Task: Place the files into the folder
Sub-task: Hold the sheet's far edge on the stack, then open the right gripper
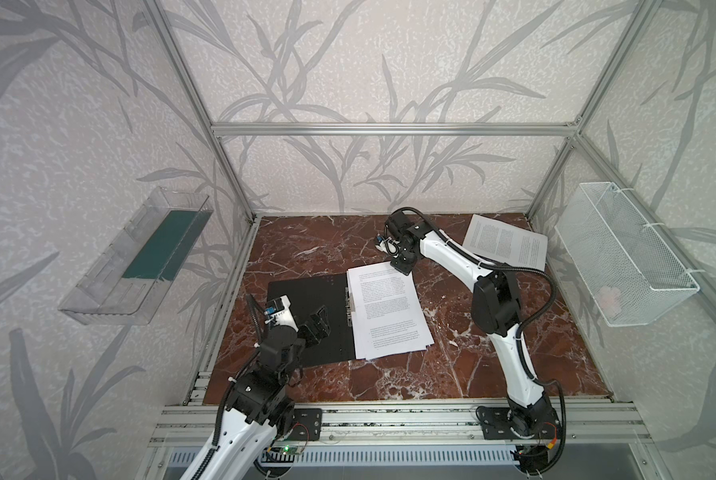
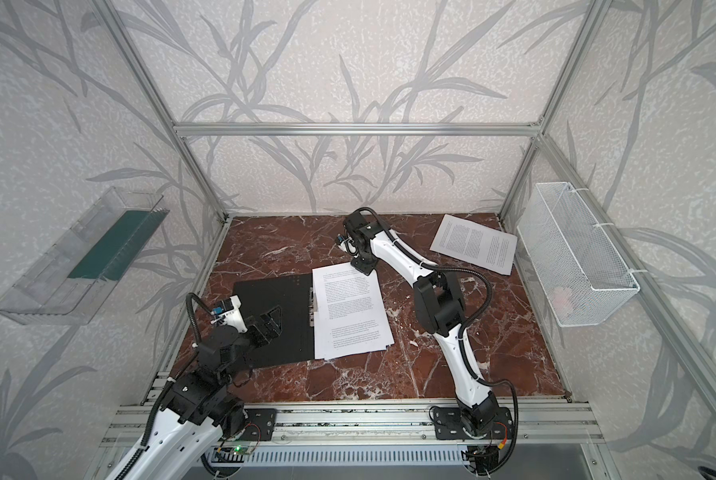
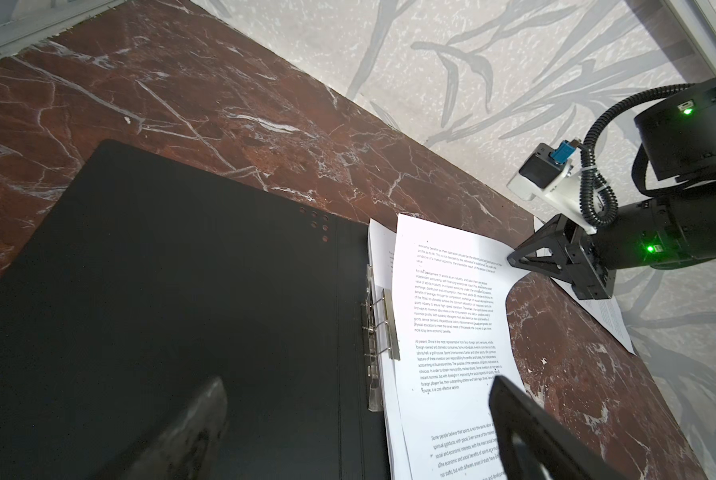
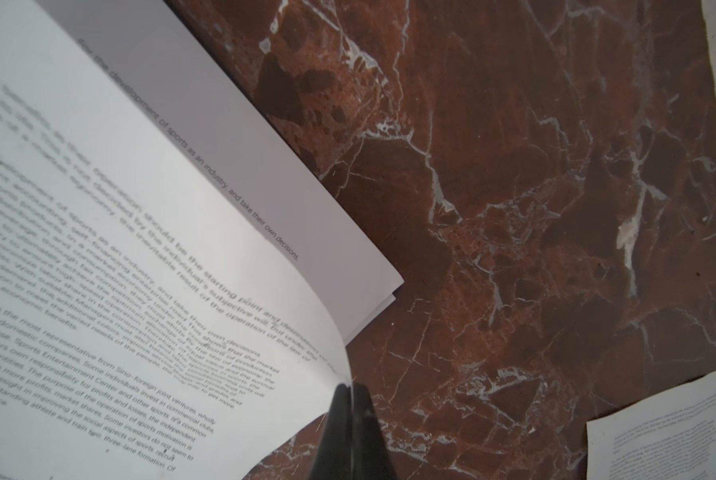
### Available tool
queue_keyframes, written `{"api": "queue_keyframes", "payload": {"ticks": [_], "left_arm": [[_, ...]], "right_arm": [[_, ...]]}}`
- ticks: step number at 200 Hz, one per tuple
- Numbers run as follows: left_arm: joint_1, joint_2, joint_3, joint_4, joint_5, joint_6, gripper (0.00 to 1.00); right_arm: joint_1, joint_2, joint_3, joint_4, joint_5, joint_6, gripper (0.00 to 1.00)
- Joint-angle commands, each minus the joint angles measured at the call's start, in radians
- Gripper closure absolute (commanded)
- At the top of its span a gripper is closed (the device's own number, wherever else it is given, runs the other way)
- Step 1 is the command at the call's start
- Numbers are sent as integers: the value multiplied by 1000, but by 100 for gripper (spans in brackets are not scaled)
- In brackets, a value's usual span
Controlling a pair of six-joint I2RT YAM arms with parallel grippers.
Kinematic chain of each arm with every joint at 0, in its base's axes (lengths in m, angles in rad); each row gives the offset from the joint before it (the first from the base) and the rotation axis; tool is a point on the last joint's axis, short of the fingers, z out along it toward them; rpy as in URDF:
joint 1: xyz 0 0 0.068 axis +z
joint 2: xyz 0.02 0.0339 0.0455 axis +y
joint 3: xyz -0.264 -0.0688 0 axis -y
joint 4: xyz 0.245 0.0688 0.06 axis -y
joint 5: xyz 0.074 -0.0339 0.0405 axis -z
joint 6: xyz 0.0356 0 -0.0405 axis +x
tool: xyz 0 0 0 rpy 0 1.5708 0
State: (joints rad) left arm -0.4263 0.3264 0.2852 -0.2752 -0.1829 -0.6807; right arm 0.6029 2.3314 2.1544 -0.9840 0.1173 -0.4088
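The folder (image 1: 302, 291) (image 2: 273, 295) (image 3: 181, 291) lies open and flat on the table, black inside up, with its metal clip bar (image 1: 350, 307) (image 3: 389, 324) at the spine. A stack of the files (image 1: 389, 316) (image 2: 348, 316) (image 3: 443, 316) rests on its right half. My right gripper (image 1: 399, 266) (image 2: 362, 269) (image 4: 350, 388) is shut on the far corner of the top sheet, which curls up off the stack. My left gripper (image 1: 318, 322) (image 2: 269, 321) (image 3: 356, 384) hangs open over the folder's left flap, with nothing in it. One more printed sheet (image 1: 505, 241) (image 2: 474, 245) (image 4: 663, 432) lies at the back right.
The red marble table (image 1: 451, 365) is fenced by aluminium posts and rails. A clear plastic tray (image 1: 140, 257) hangs on the left wall and a white wire basket (image 1: 622, 257) on the right wall, close to the loose sheet.
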Motion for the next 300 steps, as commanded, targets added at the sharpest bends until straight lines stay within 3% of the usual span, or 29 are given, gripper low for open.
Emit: {"api": "queue_keyframes", "payload": {"ticks": [1, 36, 156, 203, 258, 300], "left_arm": [[-2, -10, -13, 18, -2, 3, 1], [-3, -10, -14, 20, 3, 2, 1], [-2, -10, -18, 29, 7, 0, 1], [-2, -5, -19, 36, 9, -2, 1], [-3, -6, -20, 39, 14, -3, 1], [-3, -7, -22, 40, 16, -3, 1]], "right_arm": [[1, 57, 87, -120, 19, 34, 100], [-5, 122, 185, -192, 34, 48, 100], [-24, 180, 277, -245, 36, 82, 100], [-24, 200, 313, -261, 9, 96, 100], [-24, 295, 490, -378, -9, 157, 100], [-21, 295, 495, -386, -36, 169, 100]]}}
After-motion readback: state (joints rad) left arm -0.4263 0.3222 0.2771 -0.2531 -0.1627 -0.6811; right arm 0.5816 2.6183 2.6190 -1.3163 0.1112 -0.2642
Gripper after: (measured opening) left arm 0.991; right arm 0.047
